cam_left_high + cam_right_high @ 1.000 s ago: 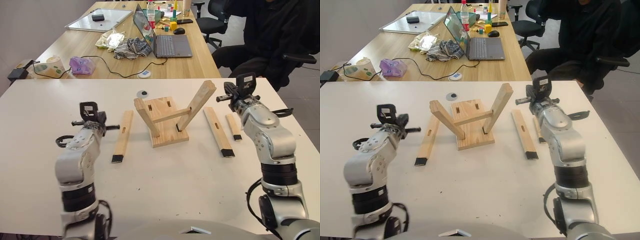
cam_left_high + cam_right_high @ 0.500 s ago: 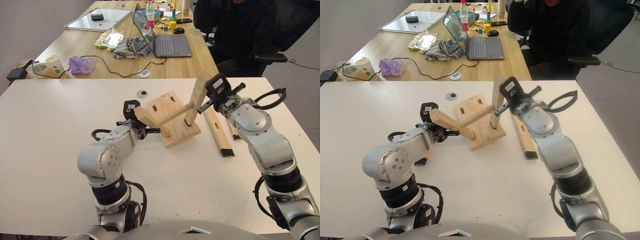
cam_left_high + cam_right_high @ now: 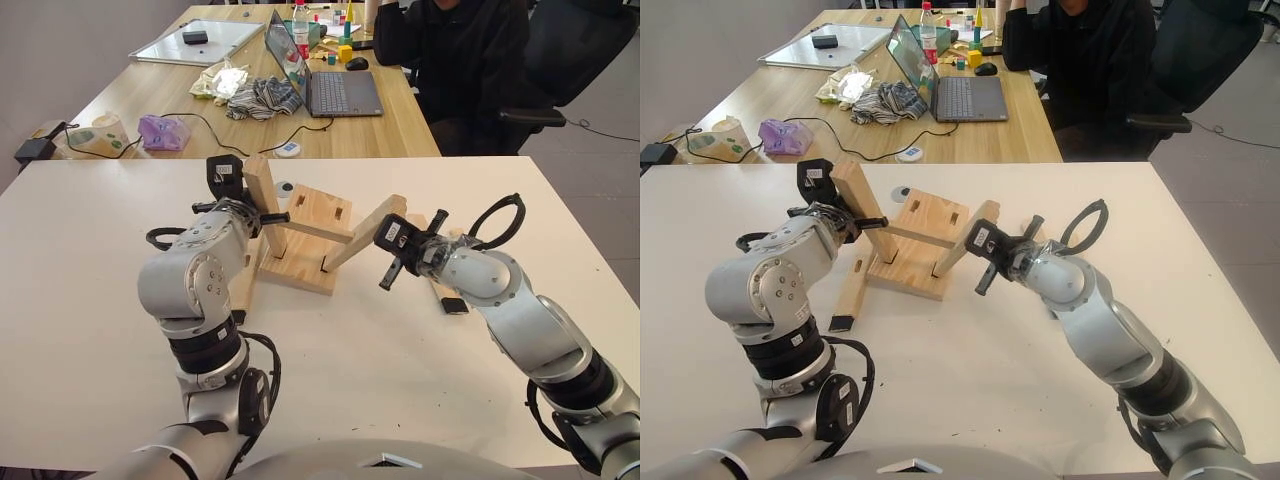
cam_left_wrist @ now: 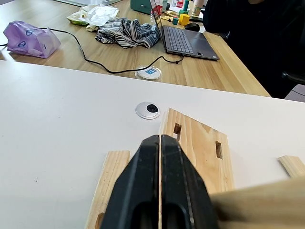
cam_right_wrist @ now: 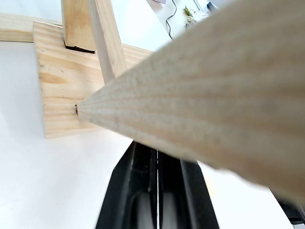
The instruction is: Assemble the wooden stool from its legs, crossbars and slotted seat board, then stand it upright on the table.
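1. The left arm [image 3: 195, 285] is built of rounded silver-grey shells. Black bands sit at the joints well behind the gripper.
2. A round cap [image 3: 788, 288] on that arm is dotted with small dark screw holes.
3. The left gripper [image 4: 160, 143] has two glossy black fingers [image 4: 143, 191] that taper toward the tips.
4. Just behind it sits a black boxy housing [image 3: 222, 172] bearing a small white label.
5. The right arm [image 3: 520, 310] has the same silver shells, and the right gripper [image 5: 157, 155] has the same black fingers.
6. A labelled black housing [image 3: 392, 232] sits just behind the right gripper too.
7. Behind each gripper a black cable loops out, on the left [image 3: 160, 238] and on the right [image 3: 497, 212].
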Robot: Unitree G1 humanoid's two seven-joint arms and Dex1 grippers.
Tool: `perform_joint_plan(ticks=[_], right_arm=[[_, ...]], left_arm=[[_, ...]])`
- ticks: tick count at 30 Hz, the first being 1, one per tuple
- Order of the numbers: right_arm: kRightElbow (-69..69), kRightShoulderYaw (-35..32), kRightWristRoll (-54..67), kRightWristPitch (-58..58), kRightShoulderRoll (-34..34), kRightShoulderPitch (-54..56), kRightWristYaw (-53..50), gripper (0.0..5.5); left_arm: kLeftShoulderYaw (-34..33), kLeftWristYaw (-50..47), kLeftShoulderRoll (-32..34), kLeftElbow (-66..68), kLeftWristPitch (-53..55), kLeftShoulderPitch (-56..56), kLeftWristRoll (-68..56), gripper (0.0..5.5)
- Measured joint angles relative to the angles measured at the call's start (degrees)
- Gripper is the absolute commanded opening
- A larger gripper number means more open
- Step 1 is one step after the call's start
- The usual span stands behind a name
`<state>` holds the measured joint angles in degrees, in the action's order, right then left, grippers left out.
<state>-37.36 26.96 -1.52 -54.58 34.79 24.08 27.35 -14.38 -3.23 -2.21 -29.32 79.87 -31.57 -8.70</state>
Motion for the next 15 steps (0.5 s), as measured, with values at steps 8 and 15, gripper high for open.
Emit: perform_joint_plan(ticks=[8,15], right_arm=[[4.4,-3.9,0.0,-0.3,0.0,0.2,4.5,0.00],[18.4,-16.1,4.6,10.9,-0.7,2.4,6.8,0.00]], left_arm=[[3.6,6.5,4.4,4.6,-3.1,3.4,-2.2,0.04],[0.1,16.6,22.9,18.3,-19.2,0.7,-2.2,0.04]])
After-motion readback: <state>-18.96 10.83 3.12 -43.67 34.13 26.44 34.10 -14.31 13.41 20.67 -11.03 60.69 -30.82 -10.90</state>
